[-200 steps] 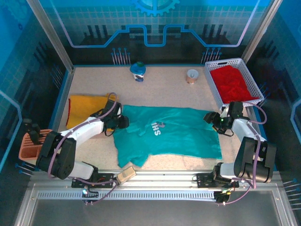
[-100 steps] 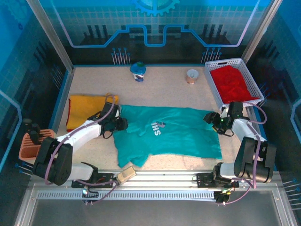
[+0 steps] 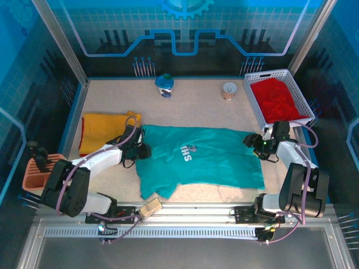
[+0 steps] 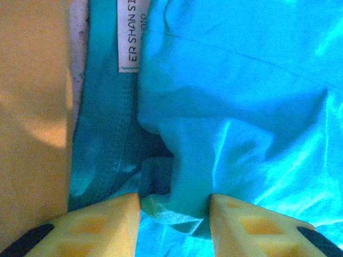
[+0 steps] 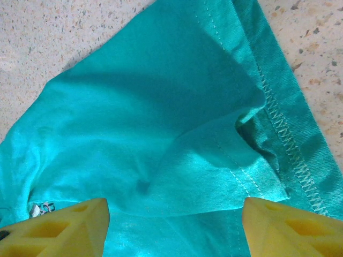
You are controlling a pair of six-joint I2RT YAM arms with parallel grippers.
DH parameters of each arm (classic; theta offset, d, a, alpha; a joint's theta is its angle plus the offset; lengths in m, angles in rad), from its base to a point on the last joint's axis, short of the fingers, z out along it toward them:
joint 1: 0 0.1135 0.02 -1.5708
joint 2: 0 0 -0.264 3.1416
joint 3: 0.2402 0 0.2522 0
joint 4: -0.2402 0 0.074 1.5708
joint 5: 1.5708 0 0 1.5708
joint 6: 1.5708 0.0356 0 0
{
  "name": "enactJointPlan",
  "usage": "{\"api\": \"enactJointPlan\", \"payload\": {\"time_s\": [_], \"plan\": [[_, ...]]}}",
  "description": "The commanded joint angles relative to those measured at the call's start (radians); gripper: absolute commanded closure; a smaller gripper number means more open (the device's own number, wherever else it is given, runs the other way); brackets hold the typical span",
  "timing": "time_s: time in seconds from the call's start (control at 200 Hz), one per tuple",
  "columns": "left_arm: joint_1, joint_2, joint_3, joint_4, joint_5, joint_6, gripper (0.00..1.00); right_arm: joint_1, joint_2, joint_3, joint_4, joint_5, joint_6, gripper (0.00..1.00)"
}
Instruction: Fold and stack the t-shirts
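Left tool (image 3: pixel 141 150) is part open around a bunched fold of the teal t-shirt (image 3: pixel 207 159) at its left edge near the white label (image 4: pixel 128 35), just beside the folded yellow t-shirt (image 3: pixel 101 130). Right tool (image 3: pixel 259 147) sits open, its 2 fingers (image 5: pixel 64 227) wide apart over the right hem corner of the teal t-shirt. That t-shirt lies spread on the surface (image 3: pixel 196 106) between both tools; the red t-shirt (image 3: pixel 277 101) is in the white basket (image 3: pixel 267 73) at the far right.

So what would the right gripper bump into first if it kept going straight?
Probably the teal t-shirt: the right gripper points at its hemmed corner, jaws open. How close it is, I can't tell.
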Motion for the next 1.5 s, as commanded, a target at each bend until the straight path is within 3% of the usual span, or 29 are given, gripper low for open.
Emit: {"api": "enactJointPlan", "payload": {"time_s": [0.0,0.225,0.395,0.555,0.65,0.755,0.825,0.865,0.976,1.176,1.496], "plan": [[0.011,0.03,0.008,0.038,0.008,-0.011,0.65,-0.015,-0.005,0.015,-0.017,-0.028,-0.007,0.33],[0.011,0.02,0.053,-0.037,0.037,-0.029,0.91,-0.015,-0.008,0.019,-0.025,-0.024,-0.015,0.33],[0.011,-0.039,0.133,-0.272,0.027,-0.047,0.99,-0.017,0.0,0.02,-0.017,-0.031,-0.015,0.33],[0.01,-0.069,0.223,-0.49,0.062,-0.069,0.99,-0.017,0.012,0.021,-0.008,-0.038,-0.015,0.33],[0.011,-0.063,0.246,-0.549,0.108,-0.093,0.9,-0.016,0.018,0.017,-0.001,-0.044,-0.013,0.33],[0.013,-0.027,0.24,-0.545,0.102,-0.103,0.71,-0.017,0.024,0.01,0.007,-0.048,-0.012,0.33],[0.022,0.024,0.253,-0.556,0.058,-0.097,0.53,-0.018,0.022,0.009,0.006,-0.048,-0.013,0.33],[0.024,0.053,0.269,-0.564,0.029,-0.092,0.49,-0.017,0.017,0.011,0.002,-0.048,-0.015,0.33],[0.027,0.094,0.339,-0.564,-0.009,-0.078,0.5,-0.013,-0.011,0.025,-0.027,-0.015,-0.03,0.32],[0.026,0.14,0.472,-0.457,0.062,-0.079,0.51,0.053,-0.031,0.076,-0.042,0.043,-0.011,0.31],[0.027,0.494,0.693,-0.413,0.112,-0.043,0.53,0.132,0.17,0.182,0.007,0.064,0.015,0.32]]}}
